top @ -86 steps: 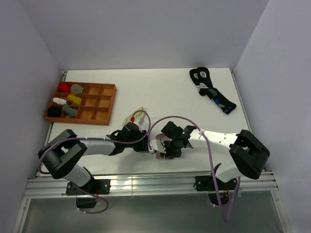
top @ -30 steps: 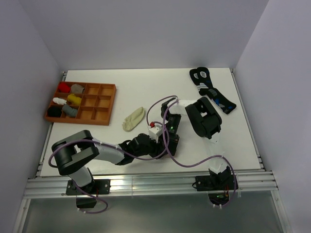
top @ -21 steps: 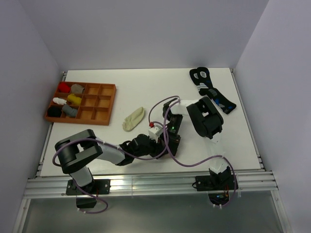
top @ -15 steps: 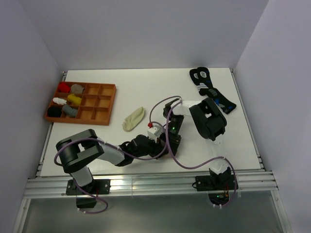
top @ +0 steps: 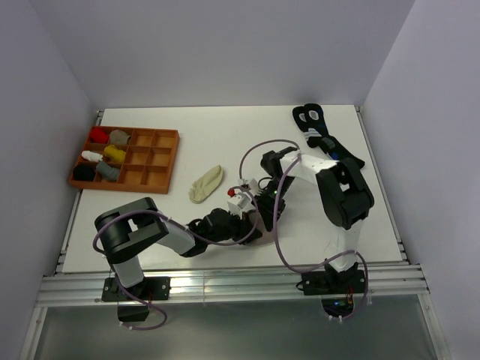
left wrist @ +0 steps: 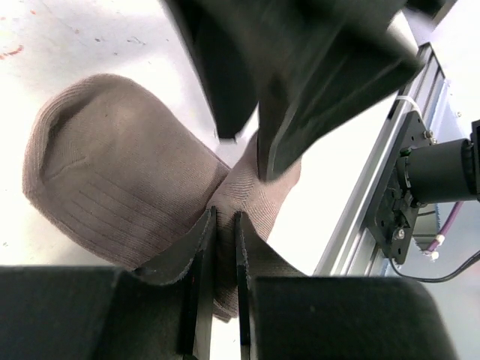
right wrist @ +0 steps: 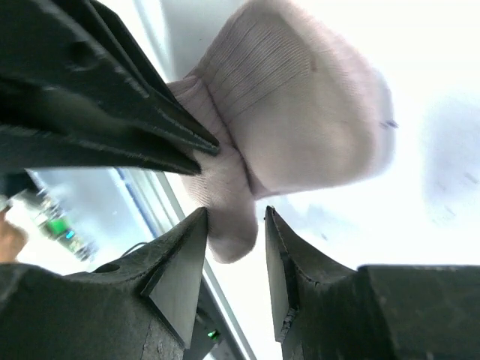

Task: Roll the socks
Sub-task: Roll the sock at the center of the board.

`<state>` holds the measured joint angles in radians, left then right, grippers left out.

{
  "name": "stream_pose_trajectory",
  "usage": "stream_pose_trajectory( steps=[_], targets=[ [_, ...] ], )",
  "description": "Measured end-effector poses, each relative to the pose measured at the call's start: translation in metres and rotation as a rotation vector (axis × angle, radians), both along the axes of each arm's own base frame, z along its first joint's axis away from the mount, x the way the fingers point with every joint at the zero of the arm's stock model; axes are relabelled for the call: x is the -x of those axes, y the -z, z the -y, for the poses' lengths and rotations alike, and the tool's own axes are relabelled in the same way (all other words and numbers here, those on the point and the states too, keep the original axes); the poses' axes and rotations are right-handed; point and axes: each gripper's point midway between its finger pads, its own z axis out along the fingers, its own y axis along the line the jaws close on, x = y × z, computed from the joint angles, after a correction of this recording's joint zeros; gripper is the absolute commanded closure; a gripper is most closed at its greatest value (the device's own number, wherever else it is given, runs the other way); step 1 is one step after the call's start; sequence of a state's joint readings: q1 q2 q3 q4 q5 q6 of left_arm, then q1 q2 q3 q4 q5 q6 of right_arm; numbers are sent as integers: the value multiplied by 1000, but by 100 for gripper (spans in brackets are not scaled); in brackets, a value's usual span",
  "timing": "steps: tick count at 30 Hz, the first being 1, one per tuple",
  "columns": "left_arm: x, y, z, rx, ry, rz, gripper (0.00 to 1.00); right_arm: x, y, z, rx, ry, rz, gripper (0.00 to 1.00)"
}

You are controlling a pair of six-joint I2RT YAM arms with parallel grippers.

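Note:
The taupe sock (left wrist: 112,165) lies bunched near the table's front edge. My left gripper (left wrist: 221,225) is shut on a pinched fold of the sock. In the right wrist view the same sock (right wrist: 300,105) looks pale. My right gripper (right wrist: 232,225) stands open, its jaws on either side of the sock's lower lobe with a gap on each side. Both grippers meet over the sock, left (top: 250,226) and right (top: 264,212). The cream sock (top: 206,184) lies flat to the left, apart from both.
A brown compartment tray (top: 169,161) with small sock bundles stands at the far left. Black socks with blue-and-white marks (top: 328,146) lie at the back right. The aluminium rail (left wrist: 390,172) of the table's front edge runs close by the grippers.
My right gripper has opened off the taupe sock, and its arm has swung to the right. The left gripper has closed on the sock's fold.

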<state>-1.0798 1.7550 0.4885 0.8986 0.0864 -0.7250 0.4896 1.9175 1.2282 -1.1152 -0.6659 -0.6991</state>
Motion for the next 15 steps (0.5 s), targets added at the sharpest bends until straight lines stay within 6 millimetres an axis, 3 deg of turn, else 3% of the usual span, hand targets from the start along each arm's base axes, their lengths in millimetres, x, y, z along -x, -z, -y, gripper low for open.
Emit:
stream_pose_trajectory(
  steps=[7,15],
  targets=[
    [1,2,5,17,8,-55,100,-18,-21,13,-63,48,188,54],
    [-2,4,2,24,-13,-153,100,-15,-37,38,-100,11,501,51]
  ],
)
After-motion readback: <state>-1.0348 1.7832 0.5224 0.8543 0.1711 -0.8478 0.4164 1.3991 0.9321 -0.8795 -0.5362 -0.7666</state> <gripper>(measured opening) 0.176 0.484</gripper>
